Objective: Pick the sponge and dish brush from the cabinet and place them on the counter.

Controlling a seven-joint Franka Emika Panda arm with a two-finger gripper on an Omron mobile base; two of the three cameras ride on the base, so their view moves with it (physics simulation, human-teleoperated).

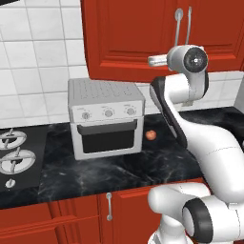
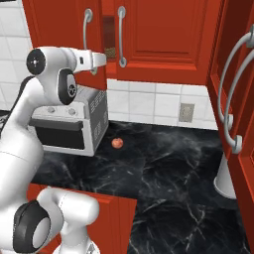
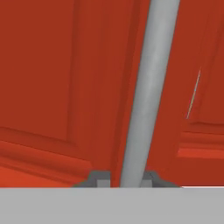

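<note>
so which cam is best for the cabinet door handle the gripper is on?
Hand view: the silver handle runs top to bottom right between the finger tips, against the red cabinet door. The right base view shows both handles, with the door left of them slightly ajar. The left base view shows only their upper parts above the arm.

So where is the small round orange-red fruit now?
The small round orange-red fruit lies on the black marble counter, just right of the silver toaster oven, below the red wall cabinet.
</note>
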